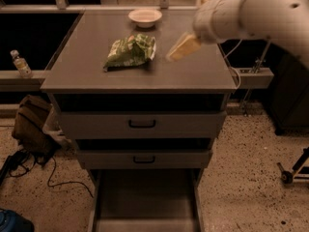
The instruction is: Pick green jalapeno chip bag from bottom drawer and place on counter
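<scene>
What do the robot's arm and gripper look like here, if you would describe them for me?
The arm is a thick, smooth white tube with rounded joints and a small dark round mark on its shell. It narrows to a white cylindrical wrist. The gripper is pale cream-yellow and blocky, above the counter, right of the green jalapeno chip bag.

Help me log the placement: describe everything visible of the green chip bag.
The green jalapeno chip bag is a small, crinkly green packet with pale markings, lying flat and slightly askew on the grey counter, near its middle, nearer than the white bowl. Only the counter touches it; the tool hangs at picture right, clear of it.
</scene>
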Controlling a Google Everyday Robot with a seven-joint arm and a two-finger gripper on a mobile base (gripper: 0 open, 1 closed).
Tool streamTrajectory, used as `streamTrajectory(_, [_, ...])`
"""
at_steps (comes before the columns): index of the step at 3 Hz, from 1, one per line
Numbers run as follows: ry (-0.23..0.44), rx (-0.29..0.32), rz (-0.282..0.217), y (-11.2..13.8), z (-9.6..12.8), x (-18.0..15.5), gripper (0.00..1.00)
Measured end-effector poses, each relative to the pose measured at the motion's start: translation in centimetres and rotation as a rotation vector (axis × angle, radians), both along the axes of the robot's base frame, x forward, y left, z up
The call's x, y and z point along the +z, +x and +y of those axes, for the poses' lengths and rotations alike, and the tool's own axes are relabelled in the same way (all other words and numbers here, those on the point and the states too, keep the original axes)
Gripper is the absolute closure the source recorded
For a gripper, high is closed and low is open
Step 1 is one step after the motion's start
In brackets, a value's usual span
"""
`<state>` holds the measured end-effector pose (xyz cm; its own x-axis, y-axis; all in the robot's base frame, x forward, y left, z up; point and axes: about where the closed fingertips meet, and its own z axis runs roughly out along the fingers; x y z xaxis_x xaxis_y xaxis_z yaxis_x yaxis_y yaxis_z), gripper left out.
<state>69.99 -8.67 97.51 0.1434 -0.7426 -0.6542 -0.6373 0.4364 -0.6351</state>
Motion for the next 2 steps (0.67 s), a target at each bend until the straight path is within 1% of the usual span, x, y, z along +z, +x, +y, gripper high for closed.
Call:
streamTrajectory(1, [0.026, -0.086, -0.015, -1.5, -4.2, 3.8, 0.0])
streamTrajectory(2, [0.102, -0.219, -0.041, -3.6, -9.5, 5.2, 0.0])
